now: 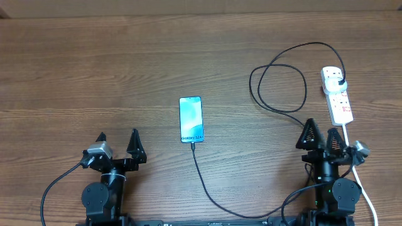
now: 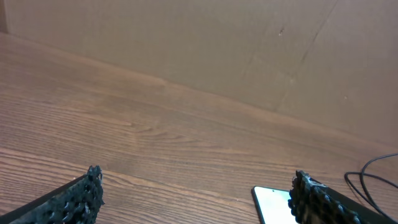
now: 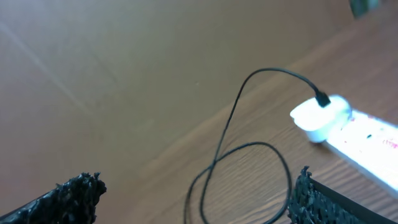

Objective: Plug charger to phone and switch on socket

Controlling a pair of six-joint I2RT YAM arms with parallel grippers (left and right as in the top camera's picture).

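The phone (image 1: 191,119) lies mid-table with its light blue screen lit; its corner shows in the left wrist view (image 2: 272,202). The charger, a thin black cable (image 1: 207,188), runs from the phone's near end, along the front edge, loops at the right (image 1: 276,88) and its white plug (image 1: 340,83) sits in the white socket strip (image 1: 338,97). The right wrist view shows the loop (image 3: 249,168), the plug (image 3: 323,99) and the strip (image 3: 360,134). My left gripper (image 1: 117,145) is open and empty, left of the phone. My right gripper (image 1: 324,137) is open and empty, just before the strip.
The strip's white cord (image 1: 361,182) runs down the right side past my right arm. A brown cardboard wall (image 2: 249,43) stands behind the wooden table (image 1: 94,75).
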